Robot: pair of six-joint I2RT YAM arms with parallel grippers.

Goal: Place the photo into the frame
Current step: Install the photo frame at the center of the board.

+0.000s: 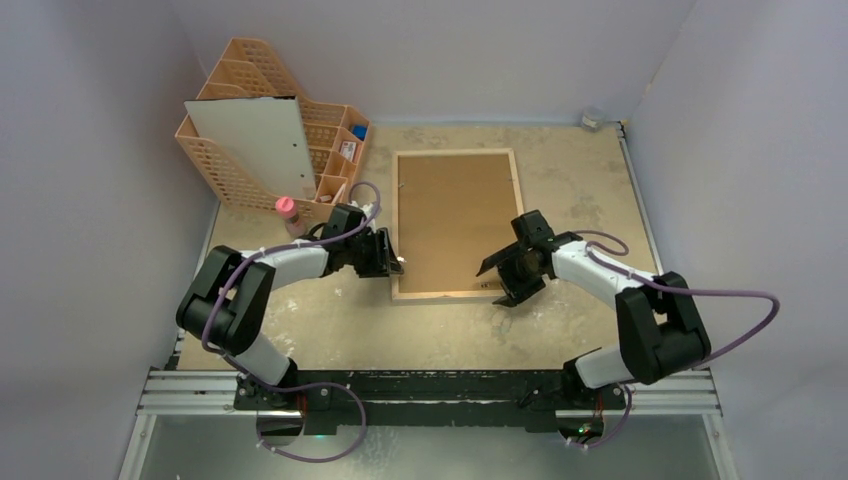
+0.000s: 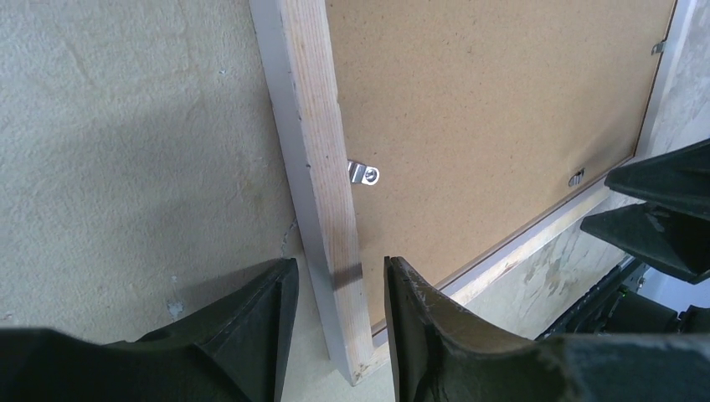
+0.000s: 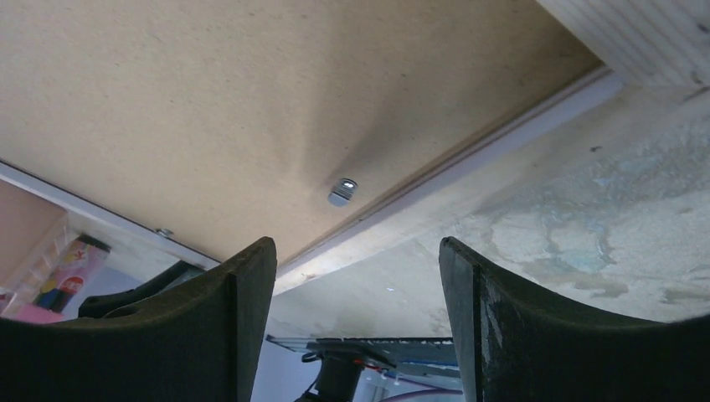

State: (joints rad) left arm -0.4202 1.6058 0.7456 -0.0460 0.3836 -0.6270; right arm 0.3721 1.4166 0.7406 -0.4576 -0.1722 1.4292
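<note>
The frame lies face down on the table, light wood rear rim up, with a brown fibreboard sheet filling it. My left gripper is partly closed; its jaws straddle the frame's left rail near the near-left corner. My right gripper is open and empty, just above the table by the frame's near edge. Metal tabs hold the fibreboard. A large white sheet, seemingly the photo's plain reverse, leans upright in the organiser; no printed side shows.
A peach lattice file organiser stands at the far left with small items in its compartments. A pink-capped bottle stands in front of it, close to my left arm. A small object sits at the far right corner. Walls enclose the table.
</note>
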